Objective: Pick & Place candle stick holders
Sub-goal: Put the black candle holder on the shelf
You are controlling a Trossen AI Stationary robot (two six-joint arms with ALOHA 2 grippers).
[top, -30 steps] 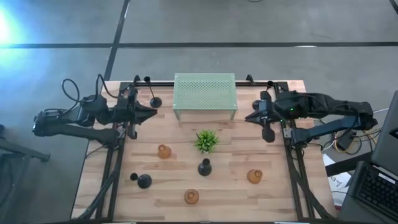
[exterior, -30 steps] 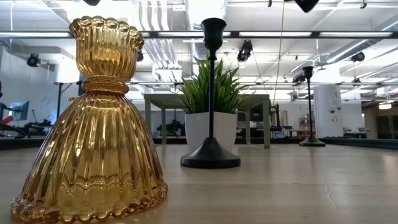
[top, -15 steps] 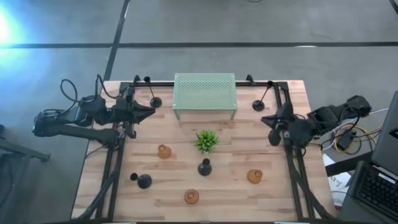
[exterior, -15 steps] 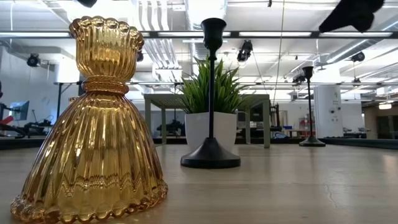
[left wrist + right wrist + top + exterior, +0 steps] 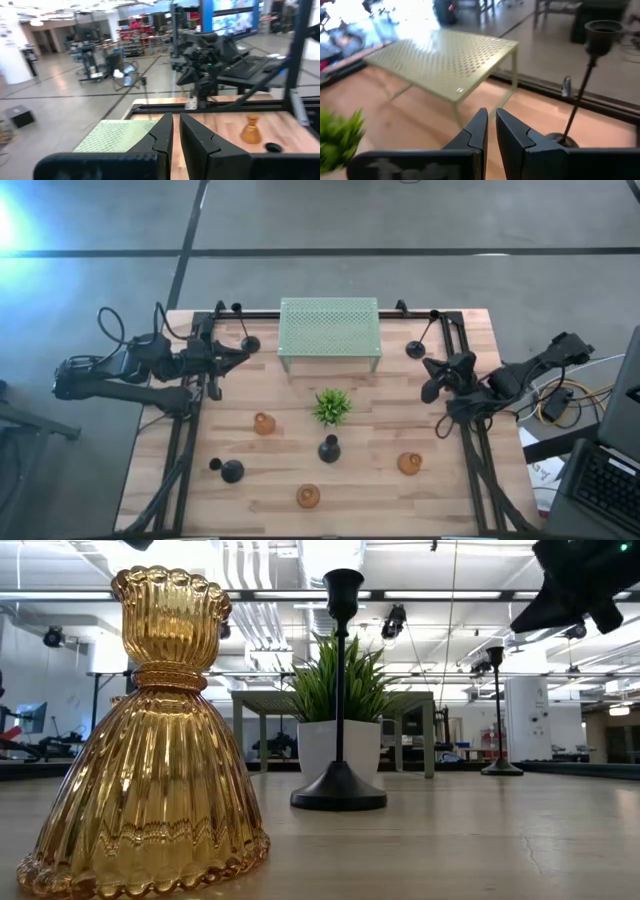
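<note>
On a wooden table (image 5: 280, 500), two dark arms hover with nothing in hand above seven candle stick holders spread around a pale green perforated stand (image 5: 329, 328) at the far middle and a small spiky plant (image 5: 331, 406) just in front of it. The left gripper (image 5: 243, 356), fingers pinched nearly together on nothing, waits over the table's left edge beside the tall black holder (image 5: 249, 343) that stands at the stand's left end. The right gripper (image 5: 427, 377), fingers likewise narrow and empty, hangs at the right side close to the other tall black holder (image 5: 416, 348), which its wrist camera shows upright, thin-stemmed, just beside the stand's leg. Nearer the front lie three amber glass holders (image 5: 263, 423), (image 5: 409, 463), (image 5: 308, 496) and two thin-stemmed black ones (image 5: 329, 448), (image 5: 232, 471), all well apart. The step in hand looks like the right arm's approach to its tall holder: it would do well to spread its fingers first, come in level at the stem's lower half rather than the cup, keep clear of the stand's leg, and close gently, since so slender a piece on a small round base will likely topple at a sideways nudge.
</note>
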